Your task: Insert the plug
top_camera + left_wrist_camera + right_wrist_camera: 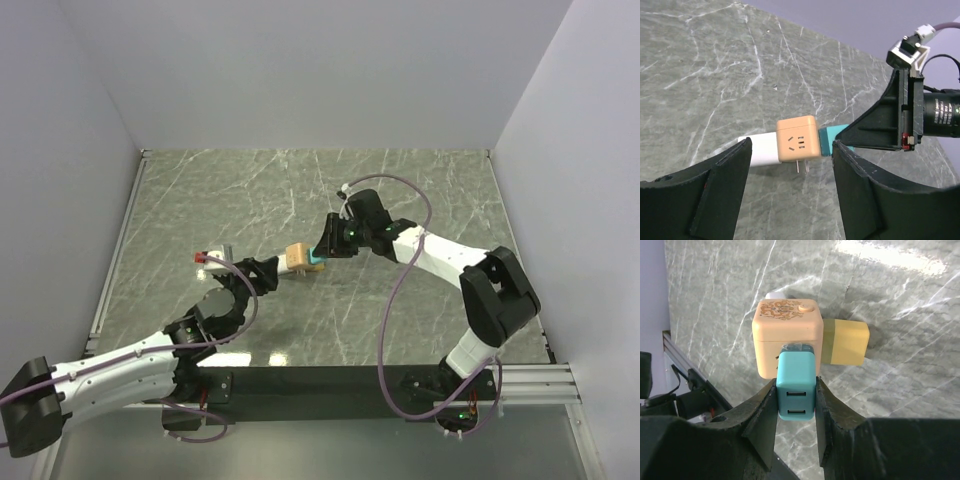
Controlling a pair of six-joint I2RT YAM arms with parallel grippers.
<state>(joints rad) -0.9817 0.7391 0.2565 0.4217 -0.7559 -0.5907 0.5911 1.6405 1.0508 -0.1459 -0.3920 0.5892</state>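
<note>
Right claw (796,386) clamps the teal plug (796,402) against the patterned orange cube (787,335).

The plug (796,392) is teal, the socket cube (797,138) peach, the table (420,190) grey-green marble with white veins.
</note>
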